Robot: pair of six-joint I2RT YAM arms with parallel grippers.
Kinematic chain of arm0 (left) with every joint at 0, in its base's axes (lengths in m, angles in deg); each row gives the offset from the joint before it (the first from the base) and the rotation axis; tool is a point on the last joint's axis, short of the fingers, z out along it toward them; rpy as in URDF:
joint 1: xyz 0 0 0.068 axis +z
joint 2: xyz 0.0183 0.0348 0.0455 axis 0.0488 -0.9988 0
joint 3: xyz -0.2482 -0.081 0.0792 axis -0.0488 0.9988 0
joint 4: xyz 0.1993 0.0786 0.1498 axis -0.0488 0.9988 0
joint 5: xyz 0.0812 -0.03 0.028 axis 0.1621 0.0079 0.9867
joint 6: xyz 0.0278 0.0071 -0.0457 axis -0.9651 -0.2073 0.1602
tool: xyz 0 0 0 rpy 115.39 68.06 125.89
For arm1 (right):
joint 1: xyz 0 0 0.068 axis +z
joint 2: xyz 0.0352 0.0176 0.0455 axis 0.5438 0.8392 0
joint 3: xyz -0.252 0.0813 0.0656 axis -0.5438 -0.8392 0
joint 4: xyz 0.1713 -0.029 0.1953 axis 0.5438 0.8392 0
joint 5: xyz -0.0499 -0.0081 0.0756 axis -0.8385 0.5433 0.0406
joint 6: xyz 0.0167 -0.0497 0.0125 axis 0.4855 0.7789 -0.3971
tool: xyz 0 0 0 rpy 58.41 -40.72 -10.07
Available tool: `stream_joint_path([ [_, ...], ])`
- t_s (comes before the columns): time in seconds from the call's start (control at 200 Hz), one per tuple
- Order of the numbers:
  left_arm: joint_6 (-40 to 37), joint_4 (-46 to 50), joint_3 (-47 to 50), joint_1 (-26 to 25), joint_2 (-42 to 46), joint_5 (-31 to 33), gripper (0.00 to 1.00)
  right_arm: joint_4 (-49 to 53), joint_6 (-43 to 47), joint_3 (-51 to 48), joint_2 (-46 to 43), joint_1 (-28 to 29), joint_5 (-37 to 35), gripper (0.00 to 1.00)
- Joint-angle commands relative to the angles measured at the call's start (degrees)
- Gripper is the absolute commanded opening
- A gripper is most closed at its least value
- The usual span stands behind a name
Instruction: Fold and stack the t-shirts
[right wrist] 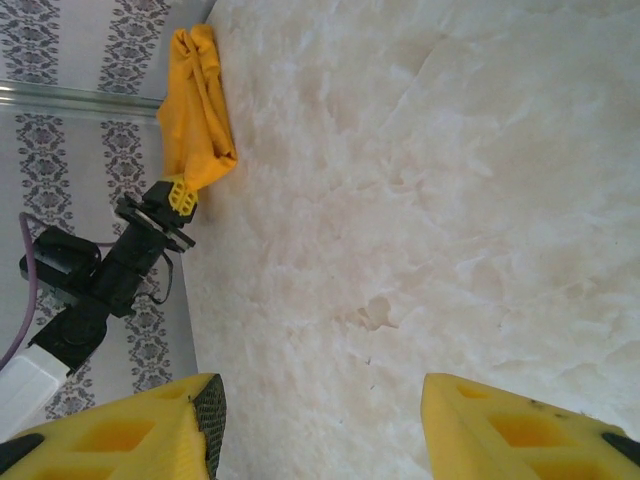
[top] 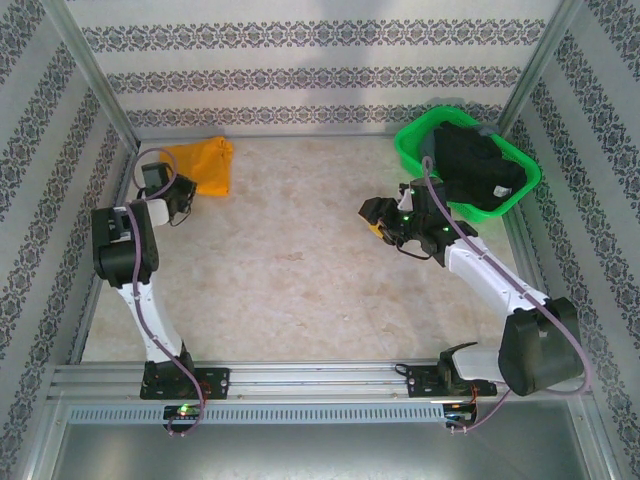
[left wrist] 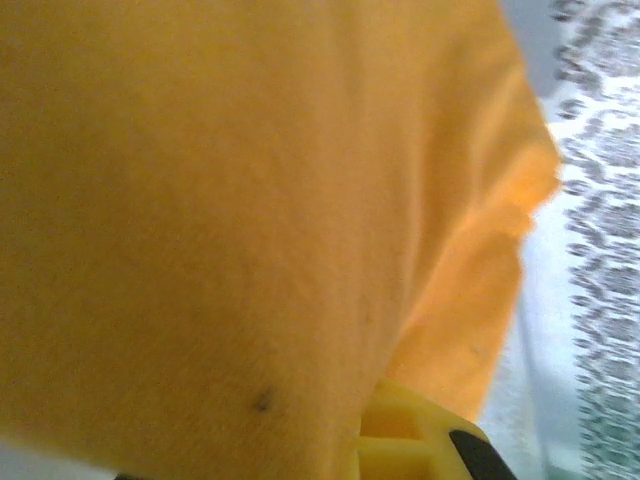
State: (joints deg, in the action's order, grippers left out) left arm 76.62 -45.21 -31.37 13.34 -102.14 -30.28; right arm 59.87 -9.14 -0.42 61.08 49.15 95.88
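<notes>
Orange t-shirt (top: 200, 163) folded at far-left desk (top: 300, 260) corner. Left tool (right wrist: 179, 195) at its hem, gripping it. Right tool (right wrist: 320, 420) partly open, empty, probably poised for black t-shirts (top: 480, 165) in green basket (top: 412, 140).

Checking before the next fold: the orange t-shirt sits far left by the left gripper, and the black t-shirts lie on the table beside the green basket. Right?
Not quite. The black t-shirts lie inside the green basket, not on the table beside it, as the top external view shows. The orange t-shirt does sit far left by the left gripper.
</notes>
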Motion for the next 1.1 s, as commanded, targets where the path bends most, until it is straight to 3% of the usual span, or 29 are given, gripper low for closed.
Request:
stream_joint_path([
  [0.0,-8.56,6.26,-1.48,2.74,-2.02,-0.77,0.0,-0.27,0.95,1.77,0.95,-0.67,1.1,0.55],
  [0.325,-10.06,8.14,-4.72,4.17,-2.09,-1.59,0.0,-3.84,2.14,2.37,1.6,-0.85,3.02,0.56],
  [0.35,-10.13,7.87,-3.82,4.14,-0.99,-1.08,0.1,-5.11,2.18,2.01,1.22,-0.91,3.17,0.56],
  [0.415,-10.96,8.88,-1.68,3.42,3.23,1.58,0.49,-8.2,2.3,1.43,0.36,-0.88,3.52,0.57],
  [0.55,-14.87,16.53,2.87,0.91,16.22,7.71,0.99,-11.44,3.74,1.29,0.37,-0.91,4.95,0.6],
  [0.654,-14.1,20.94,9.78,-1.8,27.5,11.37,1.0,-11.0,5.43,1.33,-0.08,-0.96,4.25,0.67],
  [0.674,-14.11,22.23,10.84,-2.59,29.27,12.46,1.0,-10.22,6.05,1.48,-0.28,-0.95,3.68,0.93],
  [0.689,-14.12,22.97,11.76,-3.33,31.05,13.21,1.0,-9.51,6.67,1.75,-0.45,-1.06,3.29,0.97],
  [0.839,-12.89,28.56,23.26,-13.53,48.77,18.84,1.0,5.69,13.25,5.67,-2.14,-3.23,-4.91,0.98],
  [0.999,-18.27,36.37,30.56,-27.7,63.36,29.97,1.0,12.41,21.77,2.56,-8.84,-4.6,-17.97,0.98],
  [1.034,-19.2,40.1,30.23,-29.21,64.48,34.62,1.0,13.72,23.25,2.03,-9.69,-4.63,-21.62,0.98],
  [1.094,-19.49,46.38,29.1,-32.02,64.67,47.85,1.0,16.31,24.18,0.87,-10.62,-4.6,-30.84,0.98],
])
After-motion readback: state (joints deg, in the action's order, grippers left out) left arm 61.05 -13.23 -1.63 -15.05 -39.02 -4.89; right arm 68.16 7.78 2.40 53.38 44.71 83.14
